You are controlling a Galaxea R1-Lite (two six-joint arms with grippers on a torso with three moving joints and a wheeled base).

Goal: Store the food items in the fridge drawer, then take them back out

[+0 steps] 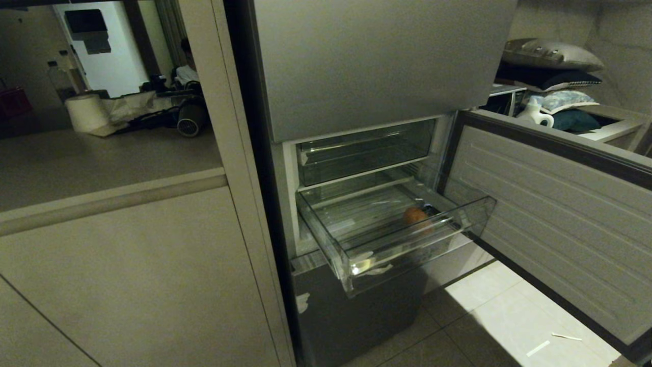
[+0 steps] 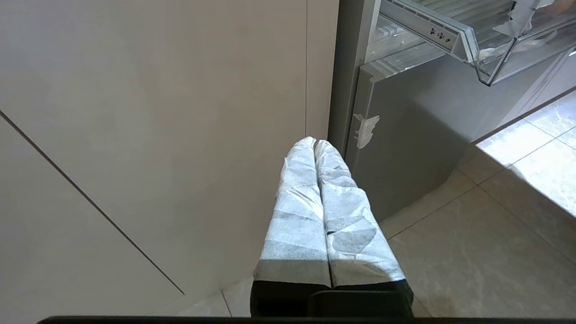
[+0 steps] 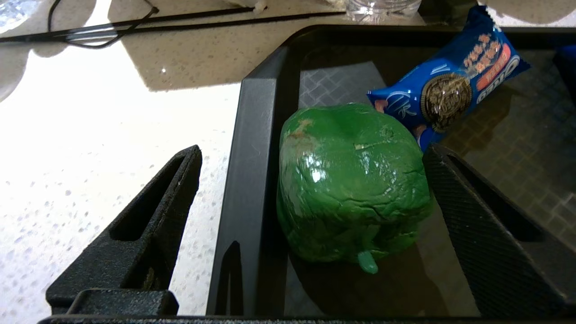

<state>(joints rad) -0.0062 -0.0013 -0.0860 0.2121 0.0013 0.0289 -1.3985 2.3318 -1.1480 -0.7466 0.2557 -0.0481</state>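
pale cabinet panels and a tiled floor are surrounding the grey fridge, which is standing with its side door swung open. the head view is showing only part of the fridge: the fridge drawer, clear and taped at its front corner, is sitting pulled out, and a small orange-brown fruit is lying inside it near the right side. above it, a second clear bin is staying pushed in. neither arm is appearing in this view.

the left wrist view is looking at the drawer from the side, and it is showing the left tool hanging low beside the cabinet, its two paper-wrapped fingers pressed together and gripping nothing.

the right wrist view is showing another place, which the head view is not showing: a speckled white surface carrying a black tray. in the tray a green pepper is lying against a blue cookie packet. the right tool is hovering wide open, one finger over the surface, the other over the tray, the pepper between them but not gripped.
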